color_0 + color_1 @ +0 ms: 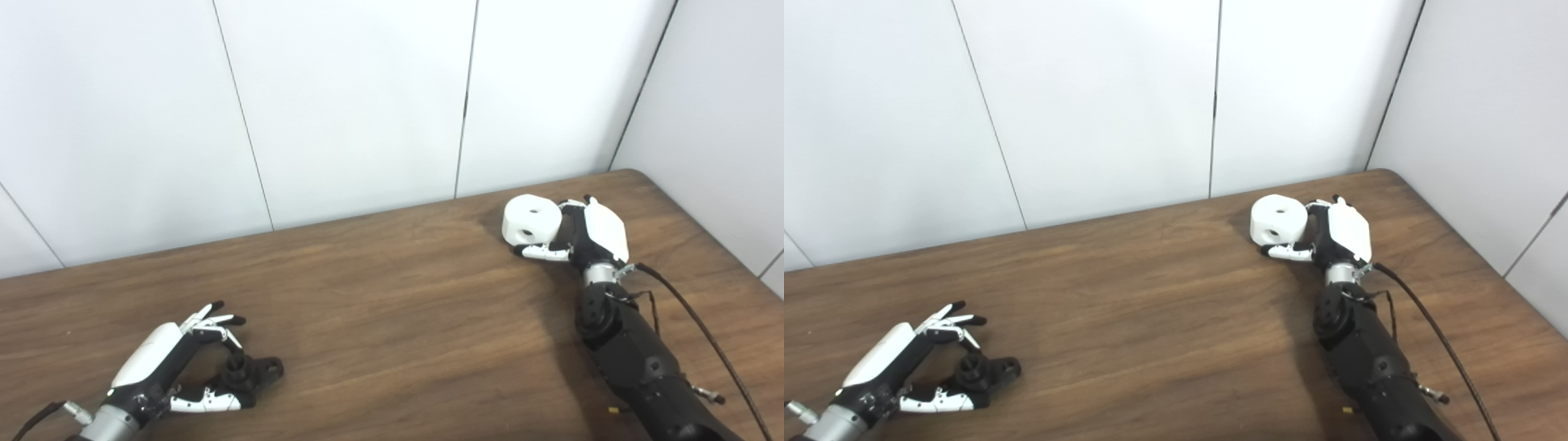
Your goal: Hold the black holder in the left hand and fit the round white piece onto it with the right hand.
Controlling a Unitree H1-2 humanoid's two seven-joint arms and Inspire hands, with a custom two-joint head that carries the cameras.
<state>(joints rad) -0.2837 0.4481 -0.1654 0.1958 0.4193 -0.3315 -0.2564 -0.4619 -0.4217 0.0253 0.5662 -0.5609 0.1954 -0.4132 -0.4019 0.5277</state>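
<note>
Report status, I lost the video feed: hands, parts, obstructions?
Left hand closed on black holder, on table. Right hand shut on round white piece, far right. Nothing between them.

Dark wood-grain worktop (pixel 380 318) runs up to white wall panels, rounded corner far right. Small black plastic holder (pixel 248 370) lies flat near the front-left edge. Round white plastic piece (pixel 531 226) with holes in top and side sits far right near the back edge. The two are well apart.
</note>
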